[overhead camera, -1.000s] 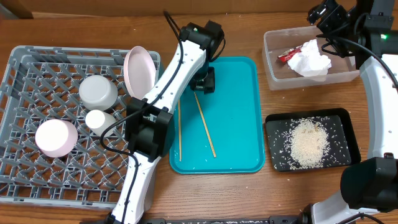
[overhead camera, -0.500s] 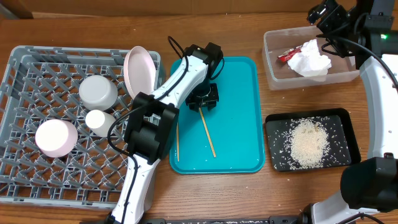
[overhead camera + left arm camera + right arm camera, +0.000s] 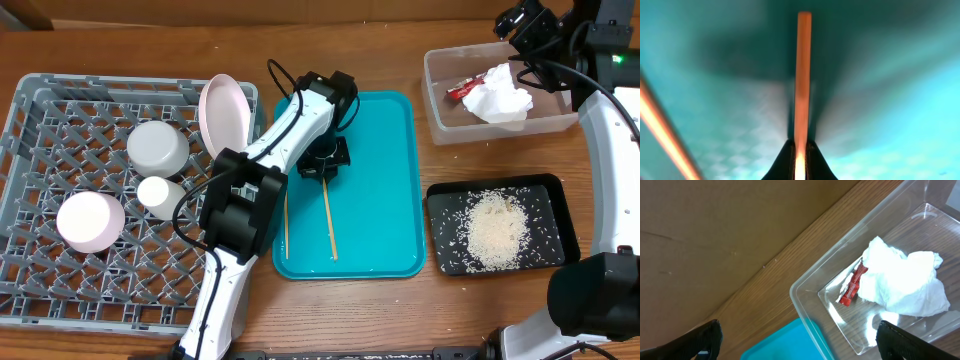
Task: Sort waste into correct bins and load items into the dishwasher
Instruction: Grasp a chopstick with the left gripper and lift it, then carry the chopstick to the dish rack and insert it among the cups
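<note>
Overhead, the left gripper (image 3: 322, 165) is pressed down on a teal tray (image 3: 385, 200) with its fingers closed tight on the upper end of one chopstick (image 3: 328, 215), probably so it can carry it to the grey dish rack (image 3: 40, 90) to the left. A second chopstick (image 3: 285, 220) lies loose beside the first, near the tray's left edge. In the rack sit an upright plate (image 3: 225, 115), a grey bowl (image 3: 158, 148), a white cup (image 3: 160, 192) and a pink bowl (image 3: 90, 220), so the chopsticks look like the last pieces to load. The right gripper (image 3: 522, 22) hangs wide open and empty above the far corner of a clear tub (image 3: 440, 110), which holds a napkin (image 3: 498, 95) and a red wrapper (image 3: 463, 90). Rice (image 3: 495, 230) is heaped in a black tray (image 3: 560, 195). The left arm hides the gripped end of the chopstick from above. The close wrist picture is blurred, so whether the stick has left the tray cannot be told.
</note>
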Tool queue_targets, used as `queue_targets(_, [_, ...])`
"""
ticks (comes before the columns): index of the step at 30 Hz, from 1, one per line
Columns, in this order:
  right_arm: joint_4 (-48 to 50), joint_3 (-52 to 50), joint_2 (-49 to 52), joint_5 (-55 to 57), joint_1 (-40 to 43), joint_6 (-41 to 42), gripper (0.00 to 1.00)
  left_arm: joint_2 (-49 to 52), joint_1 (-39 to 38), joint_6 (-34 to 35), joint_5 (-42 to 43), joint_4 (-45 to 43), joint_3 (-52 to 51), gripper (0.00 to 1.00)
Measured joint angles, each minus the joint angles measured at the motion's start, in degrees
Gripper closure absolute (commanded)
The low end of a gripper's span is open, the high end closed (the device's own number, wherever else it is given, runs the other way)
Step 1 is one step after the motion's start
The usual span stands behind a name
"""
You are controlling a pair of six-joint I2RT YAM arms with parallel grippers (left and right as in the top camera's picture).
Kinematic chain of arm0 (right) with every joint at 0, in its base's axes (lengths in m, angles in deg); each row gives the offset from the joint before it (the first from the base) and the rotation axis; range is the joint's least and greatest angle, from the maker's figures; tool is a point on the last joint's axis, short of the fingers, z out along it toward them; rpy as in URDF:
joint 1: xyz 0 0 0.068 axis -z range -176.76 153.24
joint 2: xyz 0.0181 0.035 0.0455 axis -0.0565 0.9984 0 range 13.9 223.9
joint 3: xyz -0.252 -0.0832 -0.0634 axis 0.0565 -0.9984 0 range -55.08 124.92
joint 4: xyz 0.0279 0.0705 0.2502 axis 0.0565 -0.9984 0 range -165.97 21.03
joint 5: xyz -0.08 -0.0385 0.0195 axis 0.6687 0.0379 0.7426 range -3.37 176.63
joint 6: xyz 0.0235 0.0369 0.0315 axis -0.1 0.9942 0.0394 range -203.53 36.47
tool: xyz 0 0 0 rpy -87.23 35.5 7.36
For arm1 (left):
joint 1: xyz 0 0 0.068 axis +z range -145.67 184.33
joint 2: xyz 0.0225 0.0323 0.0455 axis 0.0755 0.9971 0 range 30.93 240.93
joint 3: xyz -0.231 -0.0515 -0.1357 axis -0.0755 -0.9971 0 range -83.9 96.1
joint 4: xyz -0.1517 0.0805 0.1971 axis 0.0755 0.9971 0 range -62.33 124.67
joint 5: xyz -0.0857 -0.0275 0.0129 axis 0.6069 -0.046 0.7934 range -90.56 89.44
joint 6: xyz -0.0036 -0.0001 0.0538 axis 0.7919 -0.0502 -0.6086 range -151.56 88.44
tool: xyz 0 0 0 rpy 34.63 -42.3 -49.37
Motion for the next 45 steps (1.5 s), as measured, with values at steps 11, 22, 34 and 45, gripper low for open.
queue_targets(11, [0.0,0.0,0.0,0.0,0.0,0.0,0.00,1.8,0.3,-4.3,-6.7,17.3,21.0,0.96])
queue_targets(22, [0.0,0.0,0.0,0.0,0.0,0.0,0.00,-3.8,7.5,-12.1,-8.4,18.5,27.7,0.96])
queue_targets(34, [0.0,0.0,0.0,0.0,0.0,0.0,0.00,-23.5,25.2,-22.4,-9.2,18.5,28.8,0.96])
queue_targets(45, [0.0,0.0,0.0,0.0,0.0,0.0,0.00,-23.5,32.4,-32.5,-9.3,16.0,13.7,0.96])
